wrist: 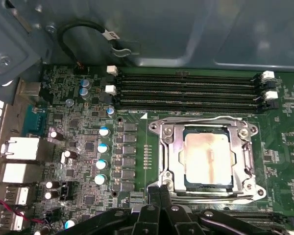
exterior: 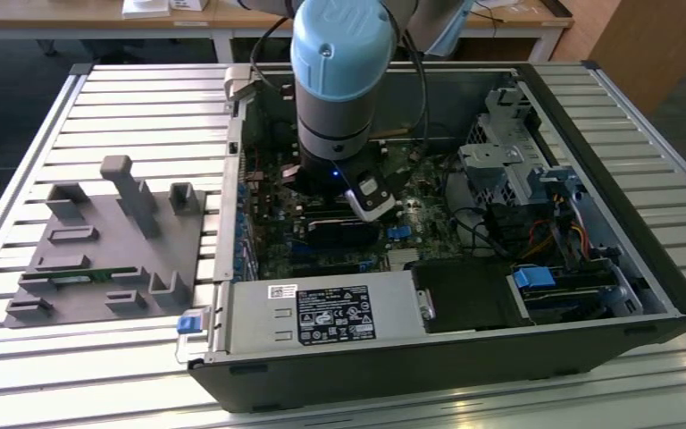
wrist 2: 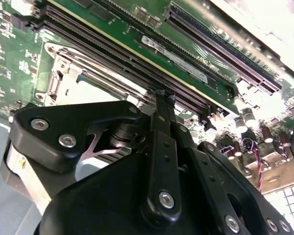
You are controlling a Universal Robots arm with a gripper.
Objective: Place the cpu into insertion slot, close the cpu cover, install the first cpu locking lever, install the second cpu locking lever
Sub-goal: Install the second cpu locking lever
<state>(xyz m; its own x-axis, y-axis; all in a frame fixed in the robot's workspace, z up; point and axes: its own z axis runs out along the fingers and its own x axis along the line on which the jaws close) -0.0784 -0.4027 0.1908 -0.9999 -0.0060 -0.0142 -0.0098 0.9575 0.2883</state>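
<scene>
In the first wrist view the cpu [wrist: 208, 155] lies flat in the insertion slot [wrist: 253, 131], its grey metal top smudged. The silver cpu cover [wrist: 170, 147] is down over it, framing the chip in its window. A thin wire locking lever [wrist: 201, 119] runs along the socket's side nearest the memory slots, and another lever [wrist: 220, 198] along the opposite side. My gripper [wrist: 161, 192] is shut with its tips at the socket corner by that second lever. In the second wrist view the gripper [wrist 2: 164, 98] stands just beside the socket's metal frame [wrist 2: 63, 81]. The arm [exterior: 337, 89] reaches down into the open computer case.
Long black memory slots [wrist: 186, 90] run beside the socket. Capacitors [wrist: 103, 147] and rear ports [wrist: 19, 161] sit on its other side. The case holds a power supply [exterior: 307, 313] and a drive cage [exterior: 510, 152]. A grey fixture tray [exterior: 104, 250] lies at the exterior view's left.
</scene>
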